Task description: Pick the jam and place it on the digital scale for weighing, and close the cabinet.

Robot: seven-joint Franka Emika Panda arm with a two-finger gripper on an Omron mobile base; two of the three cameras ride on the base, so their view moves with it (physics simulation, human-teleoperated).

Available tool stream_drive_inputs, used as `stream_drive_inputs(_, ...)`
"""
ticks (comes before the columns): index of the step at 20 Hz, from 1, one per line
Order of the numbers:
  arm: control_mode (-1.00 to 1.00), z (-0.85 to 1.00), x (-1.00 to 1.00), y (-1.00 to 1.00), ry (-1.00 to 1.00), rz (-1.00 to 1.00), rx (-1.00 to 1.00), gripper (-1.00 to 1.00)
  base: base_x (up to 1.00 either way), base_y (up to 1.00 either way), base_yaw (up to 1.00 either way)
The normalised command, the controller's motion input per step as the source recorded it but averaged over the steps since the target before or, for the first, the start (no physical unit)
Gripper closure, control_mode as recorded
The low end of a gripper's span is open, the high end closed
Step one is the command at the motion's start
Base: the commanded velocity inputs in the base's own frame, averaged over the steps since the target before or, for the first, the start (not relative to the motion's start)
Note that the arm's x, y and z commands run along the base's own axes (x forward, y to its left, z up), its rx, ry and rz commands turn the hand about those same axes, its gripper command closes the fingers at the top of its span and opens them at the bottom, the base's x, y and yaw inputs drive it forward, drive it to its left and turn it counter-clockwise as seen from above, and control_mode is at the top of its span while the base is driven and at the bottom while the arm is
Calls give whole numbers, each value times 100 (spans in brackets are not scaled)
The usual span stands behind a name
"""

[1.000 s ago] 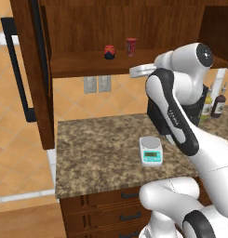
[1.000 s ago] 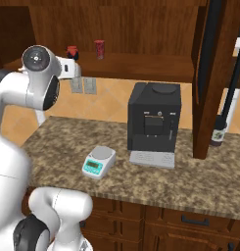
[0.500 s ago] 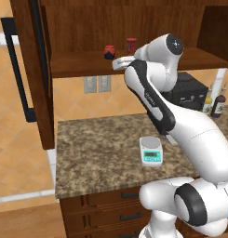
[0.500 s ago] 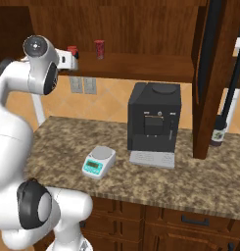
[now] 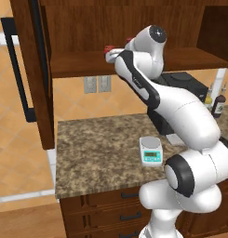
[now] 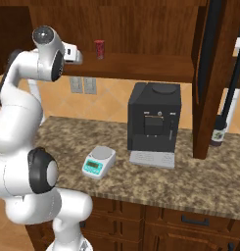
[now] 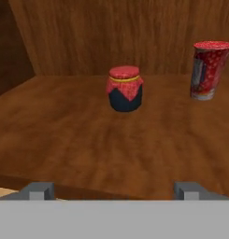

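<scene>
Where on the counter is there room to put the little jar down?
Bare speckled granite counter lies left of the small white scale, out to the open brown cabinet door. It is crowded on the right, by the black coffee machine and dark bottles.

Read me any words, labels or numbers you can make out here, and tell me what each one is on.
No text can be read anywhere.
Red can: a pale label patch, too blurred to read.
Digital scale: a small display on its teal front, too small to read.
Jam: no lettering visible.
Coffee machine: no legible markings.
</scene>
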Motion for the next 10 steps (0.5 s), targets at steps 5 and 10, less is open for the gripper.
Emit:
stream_drive_inputs(5,-100,0,63,0,0,0,-1,-100,0,0,0)
stream_drive_inputs(10,-100,0,54,0,0,0,-2,-100,0,0,0)
